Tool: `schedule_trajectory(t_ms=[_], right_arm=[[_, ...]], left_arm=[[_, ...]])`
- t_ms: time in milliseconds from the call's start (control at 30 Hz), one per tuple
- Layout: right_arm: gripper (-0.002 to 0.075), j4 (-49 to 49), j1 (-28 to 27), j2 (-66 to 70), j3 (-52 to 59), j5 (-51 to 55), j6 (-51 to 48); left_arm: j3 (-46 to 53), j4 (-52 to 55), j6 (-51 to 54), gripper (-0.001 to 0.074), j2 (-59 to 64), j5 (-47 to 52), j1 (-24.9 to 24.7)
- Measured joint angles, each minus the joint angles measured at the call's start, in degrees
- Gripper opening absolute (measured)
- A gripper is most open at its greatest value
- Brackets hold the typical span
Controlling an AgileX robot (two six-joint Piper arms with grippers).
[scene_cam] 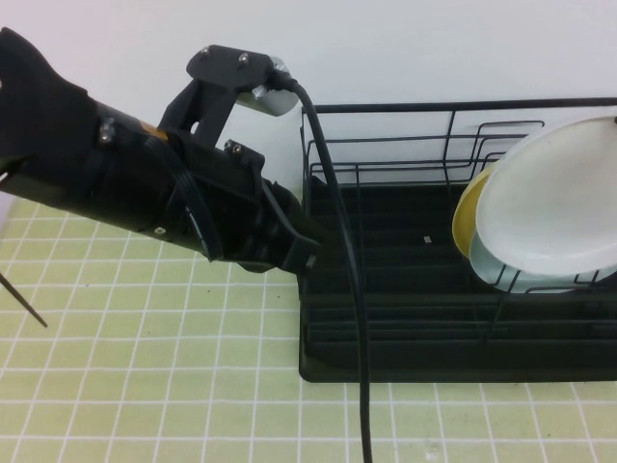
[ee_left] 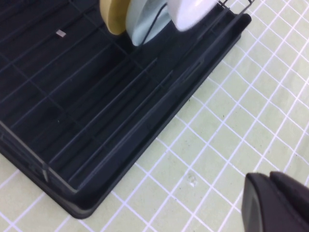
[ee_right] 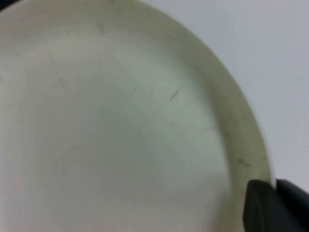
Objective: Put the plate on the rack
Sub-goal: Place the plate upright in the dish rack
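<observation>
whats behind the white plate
A pale blue plate, then a yellow plate, only edges showing; the rest is covered. Left gripper beside the rack, right gripper at the white plate.

Black rig and rack, pale plates, green checked cloth.
Your wire rack [scene_cam: 386, 362] and its tray are black. One racked plate is mustard yellow [scene_cam: 465, 217], and another is pale blue-green [scene_cam: 501, 278]. The white plate [scene_cam: 559, 207] is plain, and up close you can see faint dark scuffs on it. Your table cover [scene_cam: 145, 367] is pale yellow-green with a white grid, and the wall [scene_cam: 405, 43] is white. The left arm [scene_cam: 145, 183], cable [scene_cam: 359, 347], left gripper [ee_left: 276, 205] and right gripper [ee_right: 277, 208] are all black.
</observation>
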Motion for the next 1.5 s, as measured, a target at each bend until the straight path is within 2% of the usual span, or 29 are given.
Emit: schedule_trajectory(t_ms=[767,900,1167,1333,1500], right_arm=[[0.0005,0.0,0.0,7.12,-1.6,-1.46,-0.07],[0.0069,0.0,0.0,6.91,-1.6,-1.43,-0.19],[0.028,0.0,0.0,6.85,-1.6,-1.54,-0.06],[0.0342,0.0,0.0,6.85,-1.6,-1.54,0.18],[0.036,0.0,0.0,6.85,-1.6,-1.76,0.41]], left_arm=[[0.0,0.0,0.9,0.0,0.0,1.5,0.0],[0.0,0.0,1.42,0.0,0.0,1.61,0.0],[0.0,0.0,2.3,0.0,0.0,1.87,0.0],[0.0,-0.18,2.3,0.0,0.0,2.48,0.0],[0.0,-0.38,2.3,0.0,0.0,3.56,0.0]])
